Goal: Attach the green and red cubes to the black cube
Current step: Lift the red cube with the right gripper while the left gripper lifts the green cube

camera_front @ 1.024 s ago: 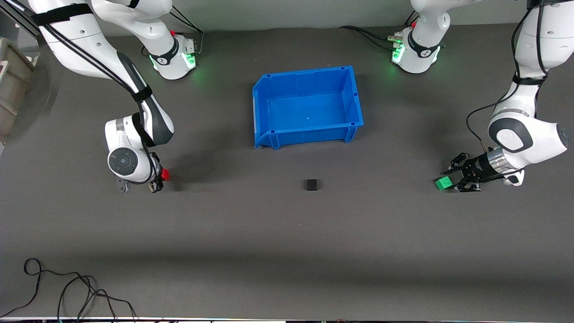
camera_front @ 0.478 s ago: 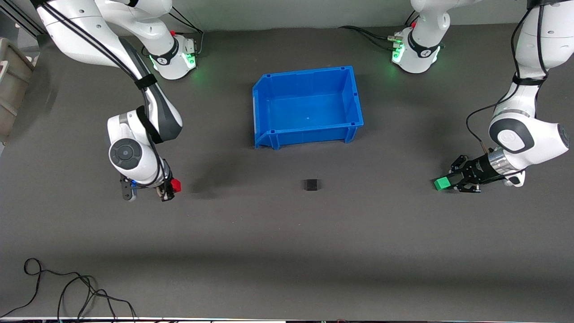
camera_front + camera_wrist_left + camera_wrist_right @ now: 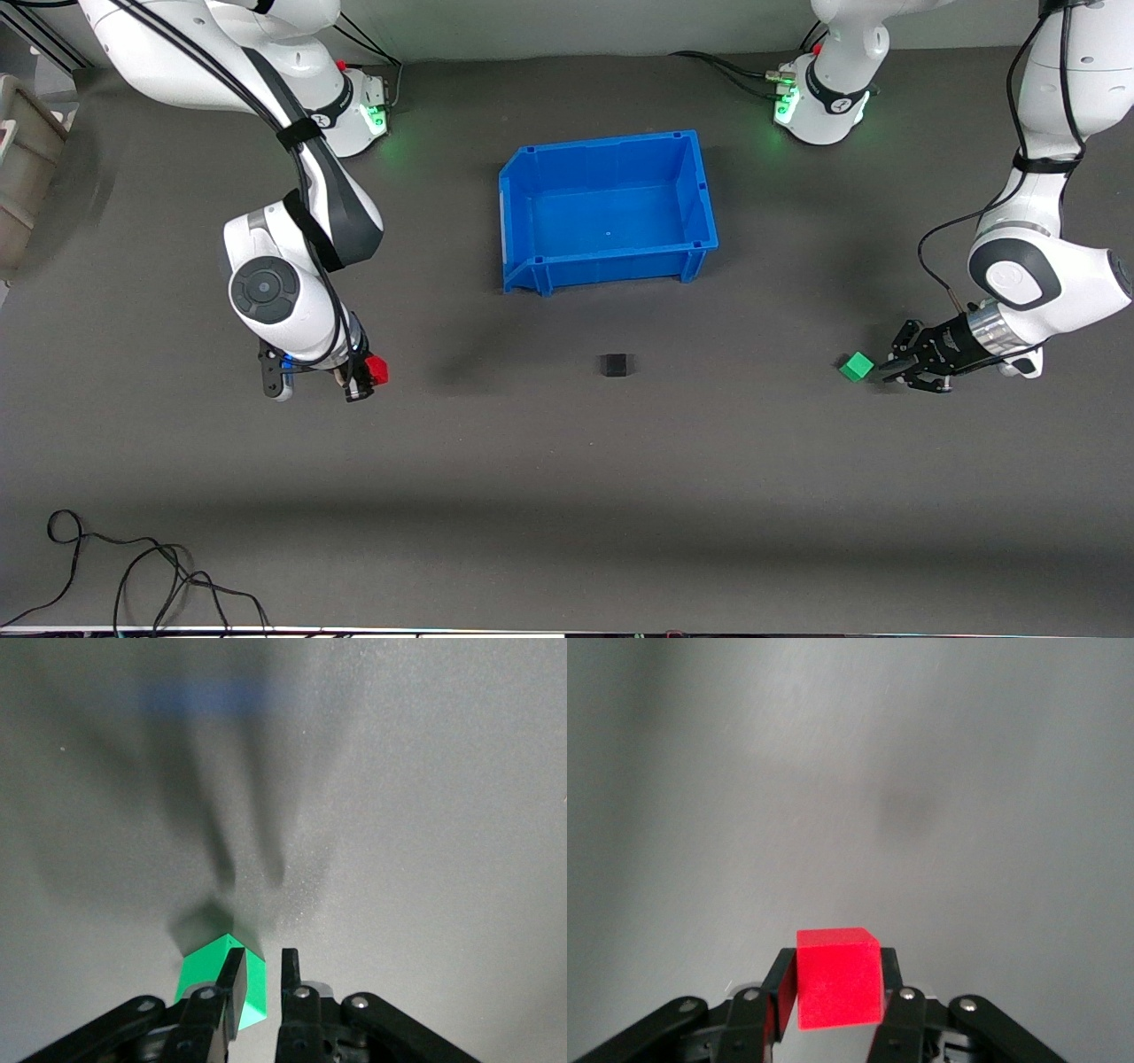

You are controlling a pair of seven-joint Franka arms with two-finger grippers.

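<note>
The black cube [image 3: 615,364] sits on the dark table, nearer the front camera than the blue bin. My right gripper [image 3: 367,377] is shut on the red cube [image 3: 377,369] and holds it well above the table, toward the right arm's end from the black cube. The right wrist view shows the red cube [image 3: 837,983] between the gripper's [image 3: 837,958] two fingers. The green cube [image 3: 856,366] lies on the table toward the left arm's end. My left gripper [image 3: 883,370] is right beside it. In the left wrist view the green cube [image 3: 213,979] sits outside one finger, and the gripper [image 3: 261,957] is nearly shut and empty.
The open blue bin [image 3: 611,266] stands at mid-table between the two arm bases, with nothing in it. A black cable [image 3: 133,576] lies near the table's front edge at the right arm's end. A beige container [image 3: 18,168] sits at that end's edge.
My right gripper has carried the red cube toward the black cube. The green cube has slipped out from my left gripper's fingertips and slid toward the black cube.
</note>
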